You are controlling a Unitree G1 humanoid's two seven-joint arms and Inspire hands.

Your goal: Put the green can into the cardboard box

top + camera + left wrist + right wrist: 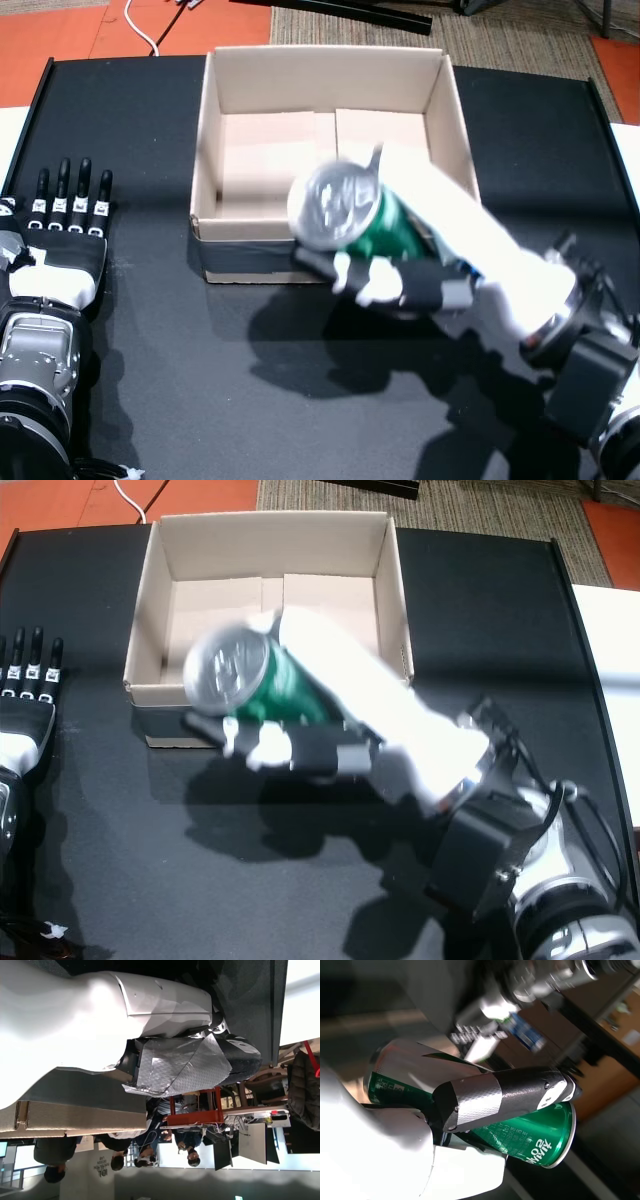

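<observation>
Black bench [150, 380] under my left hand [60, 240], flat, fingers spread, holding nothing; the cardboard box [440, 110] looks empty. My right hand [420, 270], fingers wrapped round the green can [385, 230], carries it tilted above the box's near wall. Next, I judge: clear the wall, lower, release.

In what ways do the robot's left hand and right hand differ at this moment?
The left hand lies flat on the black table with fingers straight and apart, holding nothing; the right hand is closed around the green can. The left hand rests left of the cardboard box; the right hand is raised at the box's front wall, with the can tilted. Both hands have white shells and dark fingers.
</observation>
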